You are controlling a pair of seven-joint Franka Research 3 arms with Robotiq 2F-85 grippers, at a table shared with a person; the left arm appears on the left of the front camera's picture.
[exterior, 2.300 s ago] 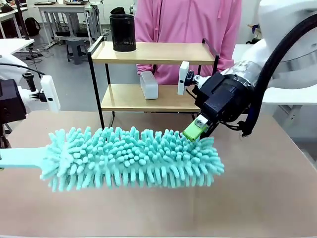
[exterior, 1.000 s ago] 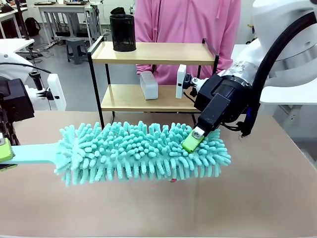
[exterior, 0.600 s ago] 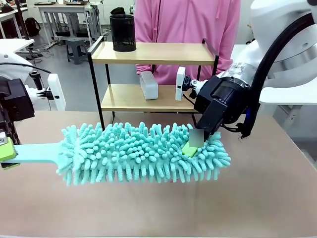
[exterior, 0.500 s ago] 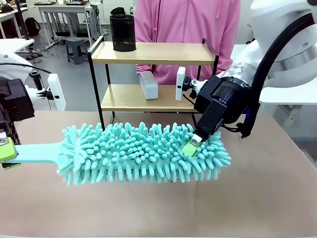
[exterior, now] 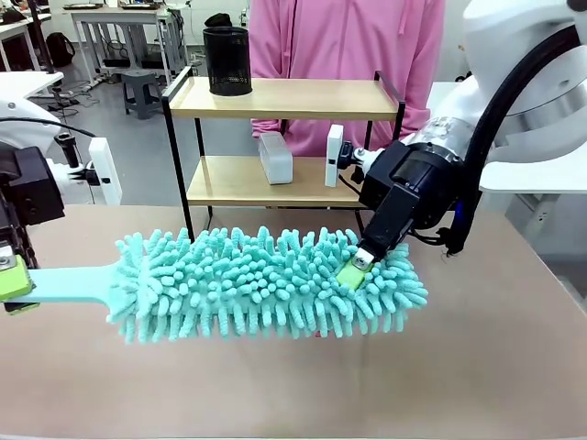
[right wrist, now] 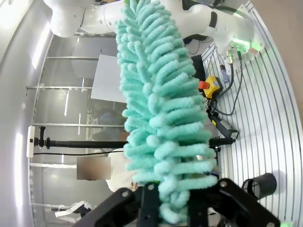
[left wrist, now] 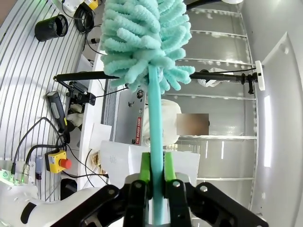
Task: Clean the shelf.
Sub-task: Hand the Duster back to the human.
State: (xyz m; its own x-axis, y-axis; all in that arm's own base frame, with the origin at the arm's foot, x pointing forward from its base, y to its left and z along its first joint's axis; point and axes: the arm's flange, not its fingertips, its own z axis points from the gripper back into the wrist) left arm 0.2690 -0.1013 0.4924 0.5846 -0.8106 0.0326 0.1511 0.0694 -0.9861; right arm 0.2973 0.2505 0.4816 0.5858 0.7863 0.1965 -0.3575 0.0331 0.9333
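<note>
The shelf stands at the table's far side, two wood boards in a black frame. A long teal fluffy duster is held level well above the table in front of it. My left gripper at the far left is shut on the duster's flat handle. In the left wrist view the green pads press both sides of the handle. My right gripper is shut on the duster's far right end, its fingertips buried in the fibres. In the right wrist view the fluffy head rises between the fingers.
A black mesh cup stands on the shelf's top board at the left. A white box stands on the lower board. A person in a pink top stands behind the shelf. The brown table lies bare in front of the duster.
My right gripper has closed on the duster's right end. The duster has shifted slightly to the right. The left gripper has stayed on the handle.
</note>
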